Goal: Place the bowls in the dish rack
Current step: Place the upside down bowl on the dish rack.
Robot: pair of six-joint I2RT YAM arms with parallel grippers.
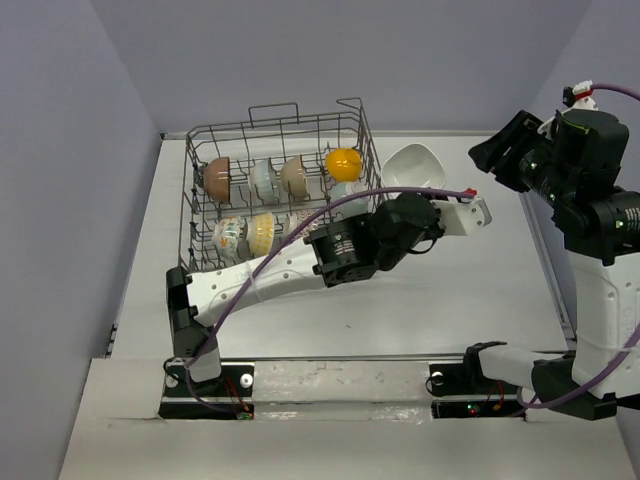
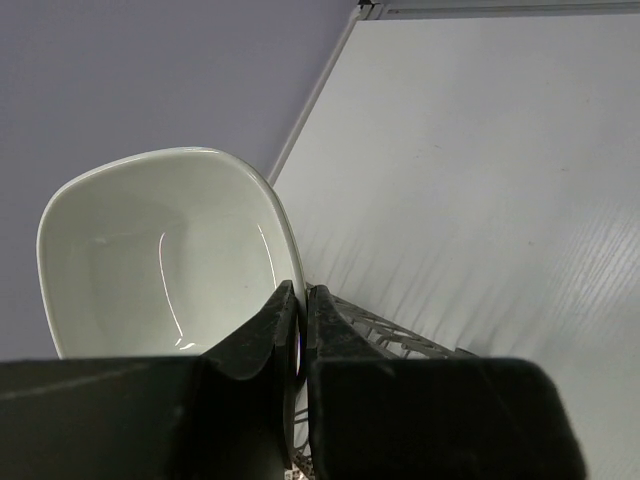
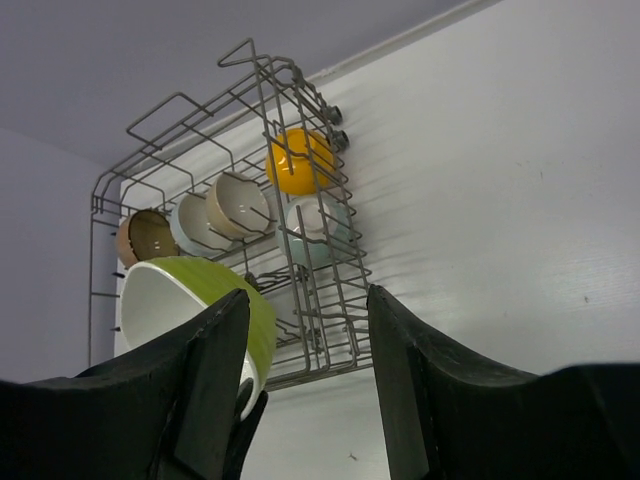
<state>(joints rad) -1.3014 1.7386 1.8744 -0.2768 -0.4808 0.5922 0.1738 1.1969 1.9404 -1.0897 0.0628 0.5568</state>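
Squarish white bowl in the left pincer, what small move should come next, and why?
Probably shift the squarish white ceramic bowl a little to the left, over the grey wire dish rack. The left pincer is shut on its rim, and the bowl hangs just outside the rack's right wall, near the orange-yellow bowl already racked. Which slot is free I cannot tell.

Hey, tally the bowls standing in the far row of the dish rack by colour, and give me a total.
brown bowl: 1
pale teal bowl: 1
beige bowl: 1
orange-yellow bowl: 1
Total: 4
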